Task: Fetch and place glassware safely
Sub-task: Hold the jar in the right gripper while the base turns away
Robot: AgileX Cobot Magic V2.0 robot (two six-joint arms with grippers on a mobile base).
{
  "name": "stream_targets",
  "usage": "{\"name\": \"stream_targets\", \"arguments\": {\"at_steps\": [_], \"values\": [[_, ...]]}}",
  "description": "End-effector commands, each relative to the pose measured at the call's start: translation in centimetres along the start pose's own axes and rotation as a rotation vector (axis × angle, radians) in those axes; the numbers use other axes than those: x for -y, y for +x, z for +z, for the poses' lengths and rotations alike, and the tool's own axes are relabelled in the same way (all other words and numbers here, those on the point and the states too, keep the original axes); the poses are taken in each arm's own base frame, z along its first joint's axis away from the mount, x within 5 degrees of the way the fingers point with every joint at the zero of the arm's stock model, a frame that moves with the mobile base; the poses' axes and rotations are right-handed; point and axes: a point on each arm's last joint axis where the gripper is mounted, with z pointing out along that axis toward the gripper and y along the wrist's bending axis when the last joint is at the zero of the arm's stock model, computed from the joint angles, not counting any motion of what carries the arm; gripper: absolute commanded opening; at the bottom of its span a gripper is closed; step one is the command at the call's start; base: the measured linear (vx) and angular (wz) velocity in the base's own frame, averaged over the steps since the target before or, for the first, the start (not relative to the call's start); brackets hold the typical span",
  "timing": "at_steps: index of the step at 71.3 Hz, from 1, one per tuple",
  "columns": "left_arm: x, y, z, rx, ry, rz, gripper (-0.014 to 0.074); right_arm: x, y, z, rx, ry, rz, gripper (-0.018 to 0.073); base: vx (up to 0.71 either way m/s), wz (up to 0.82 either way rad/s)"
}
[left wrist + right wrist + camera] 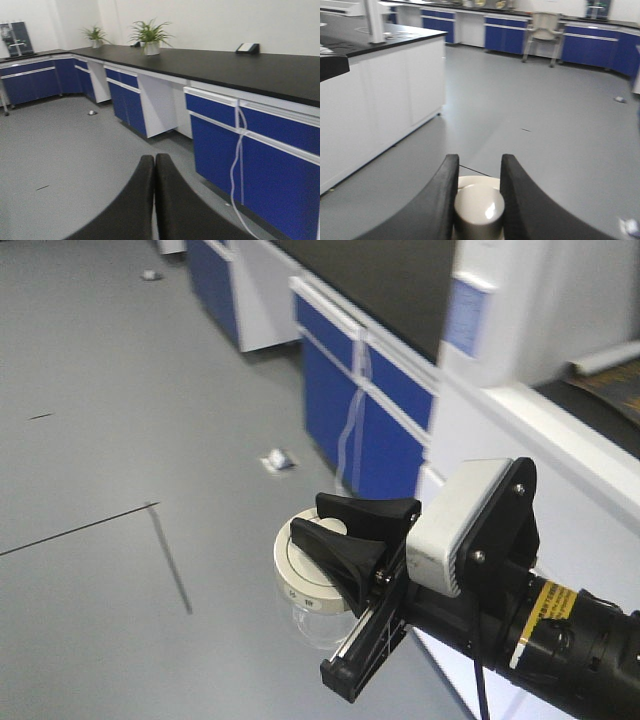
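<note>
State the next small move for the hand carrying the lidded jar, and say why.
Probably move the right hand slowly toward the black countertop, without opening yet: it pinches only the knob of the lid, and the glass jar hangs in the air over the floor.

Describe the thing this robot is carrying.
Find the blue cabinets, then the black right gripper out over the grey floor. It pinches the knob of a small clear glass jar with a round cream-white lid, held in the air, unlike the white scrap lying on the floor.
</note>
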Motion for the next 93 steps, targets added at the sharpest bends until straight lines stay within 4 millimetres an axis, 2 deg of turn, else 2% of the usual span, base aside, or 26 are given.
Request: {"name": "stream_targets", "arguments": {"at_steps": [1,54,72,93], "values": [[-0.04,-1.64,-0.01,0.097,0.001,-0.017,-0.0007,0.09,-2.48,-0.39,0.157,-0.001,-0.009,-0.0003,0.19,0.76],[-0.04,-1.64,-0.01,0.097,0.001,-0.017,-0.0007,0.09,-2.48,-0.39,0.157,-0.001,-0.009,-0.0003,0.26,0.8],[-0.04,-1.64,-0.01,0.097,0.001,-0.017,-0.0007,0.09,-2.48,-0.39,0.157,-0.001,-0.009,-0.0003,0.35,0.33],[-0.04,-1.64,-0.01,0.097,0.001,-0.017,-0.0007,0.09,-2.48,-0.39,0.157,-0.001,-0.009,-0.0003,0.41,-0.06]]}}
